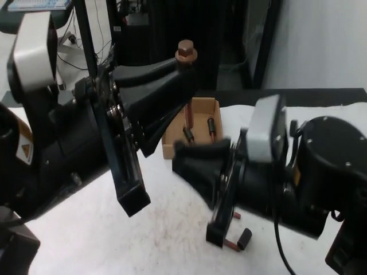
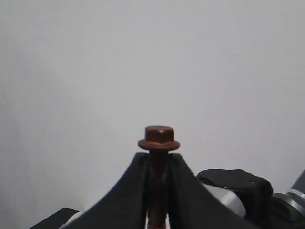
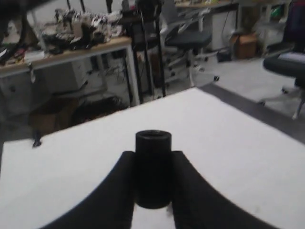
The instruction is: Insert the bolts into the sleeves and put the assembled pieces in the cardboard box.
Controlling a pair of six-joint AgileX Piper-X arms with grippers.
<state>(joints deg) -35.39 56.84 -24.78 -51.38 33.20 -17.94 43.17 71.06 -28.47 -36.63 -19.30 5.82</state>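
The left arm (image 1: pixel 63 143) was raised high on the left, its pincer (image 2: pixel 158 157) closed on the shank of an upright bolt (image 2: pixel 158 138). The right arm (image 1: pixel 321 166) sat lower, its pincer (image 3: pixel 152 155) reaching left and clamped on a sleeve (image 3: pixel 153 169).

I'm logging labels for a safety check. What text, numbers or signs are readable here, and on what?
No words or numbers can be read.
Orange sticker on the left arm: a warning triangle, print too small to read.
Screen at the back: too blurred to read.
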